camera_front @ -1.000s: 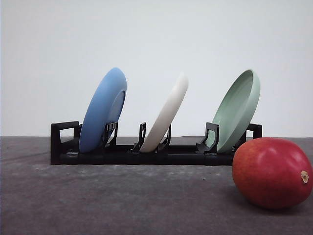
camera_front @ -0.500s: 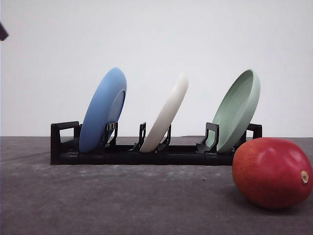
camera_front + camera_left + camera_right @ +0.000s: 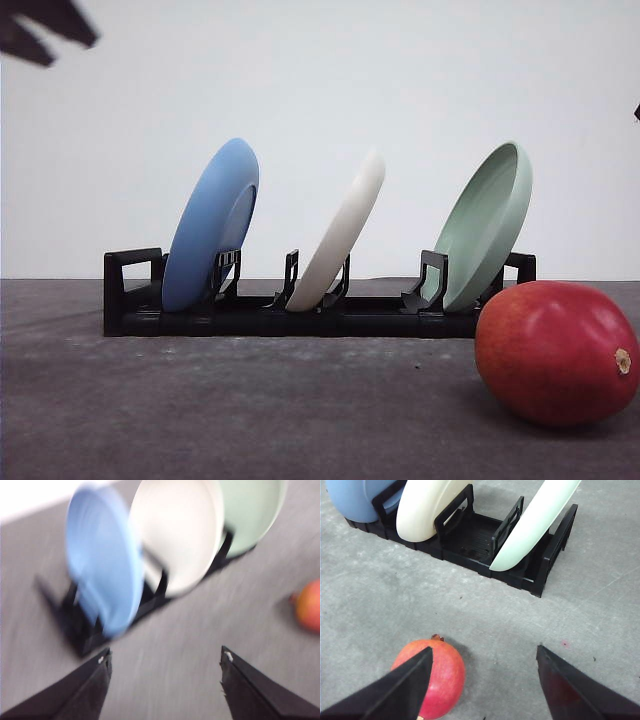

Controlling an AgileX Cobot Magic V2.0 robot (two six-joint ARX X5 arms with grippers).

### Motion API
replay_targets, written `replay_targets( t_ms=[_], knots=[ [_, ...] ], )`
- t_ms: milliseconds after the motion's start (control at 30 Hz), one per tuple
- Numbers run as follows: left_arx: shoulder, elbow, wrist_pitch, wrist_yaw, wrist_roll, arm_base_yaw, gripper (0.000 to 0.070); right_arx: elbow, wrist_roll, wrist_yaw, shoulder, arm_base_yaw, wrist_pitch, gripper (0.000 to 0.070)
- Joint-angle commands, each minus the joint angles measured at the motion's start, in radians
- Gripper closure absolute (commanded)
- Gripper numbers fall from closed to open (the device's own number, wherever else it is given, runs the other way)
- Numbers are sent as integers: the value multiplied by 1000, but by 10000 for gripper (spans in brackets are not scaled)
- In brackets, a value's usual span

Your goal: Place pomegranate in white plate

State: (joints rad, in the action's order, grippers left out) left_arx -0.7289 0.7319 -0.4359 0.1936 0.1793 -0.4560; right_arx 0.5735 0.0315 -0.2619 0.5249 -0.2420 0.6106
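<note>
Grey tabletop (image 3: 250, 410) carries pomegranate (image 3: 556, 352) beside racked white plate (image 3: 340, 232); both arms' jaws gape wide, empty.

Front view: low, near table level, facing rack (image 3: 320, 310) side-on. Left wrist view: raised, blurred, looking down past left claw (image 3: 165, 677) at rack. Right wrist view: above right claw (image 3: 482, 680), rack beyond. All share rack.

The left gripper (image 3: 45, 30) now intrudes further into the front view's top-left corner than half a second ago
</note>
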Motion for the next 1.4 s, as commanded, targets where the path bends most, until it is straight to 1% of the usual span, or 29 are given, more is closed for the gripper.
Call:
replay_targets(
  t_ms=[0,200,333,433,567,733,933,1067,1200,1367],
  knots=[
    [-34,17,77,6,18,-24,313,16,9,-3,2,-4,-7,281],
    [-183,18,312,-5,18,-120,310,16,9,-3,2,-4,-7,281],
    [-300,23,435,-79,18,-194,310,16,9,-3,2,-4,-7,281],
    [-394,35,512,-155,18,-244,310,16,9,-3,2,-4,-8,281],
    [-531,79,585,-239,16,-304,310,16,9,-3,2,-4,-8,281],
    [-684,165,601,-303,-4,-348,310,17,9,-2,2,-4,-8,281],
    [-850,280,600,-345,-97,-363,311,16,9,-2,2,-4,-8,281],
    [-935,335,601,-404,-146,-363,311,16,9,-2,2,-4,-8,281],
    [-1001,370,620,-411,-147,-362,311,16,9,-2,2,-5,-8,281],
    [-1035,373,645,-411,-147,-360,313,16,9,-2,2,-5,-8,281]
  ],
)
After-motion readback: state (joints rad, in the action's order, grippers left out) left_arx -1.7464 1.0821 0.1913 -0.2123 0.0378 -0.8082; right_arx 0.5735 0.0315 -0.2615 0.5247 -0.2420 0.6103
